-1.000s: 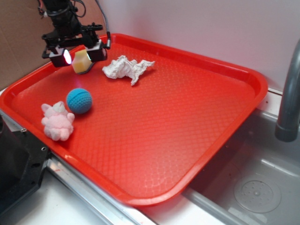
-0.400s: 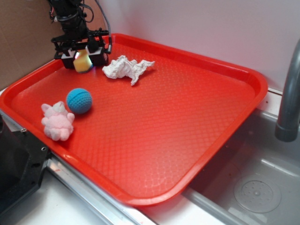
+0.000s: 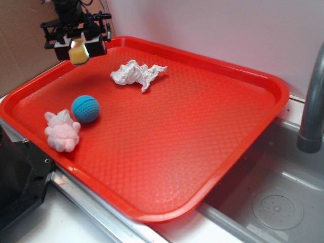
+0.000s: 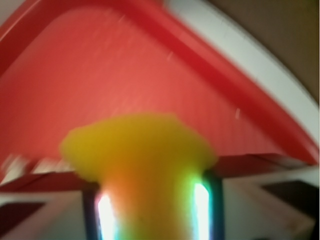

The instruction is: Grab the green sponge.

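Holding the green sponge (image 3: 78, 52) clamped above the red tray's (image 3: 263, 83) far-left corner, the gripper (image 3: 77, 49) risks dropping it, since soft foam squeezed thin may slip free.

A yellow foam sponge (image 3: 78, 52); a red plastic tray (image 3: 212, 147) with a fine diamond texture; a blue knitted ball (image 3: 85, 109); crumpled white paper (image 3: 135, 74); a pink plush toy (image 3: 62, 131).

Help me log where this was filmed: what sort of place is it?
Probably a kitchen-style sink counter: a red tray sits beside a steel sink basin with a grey faucet. The pincer holds the green sponge above it.
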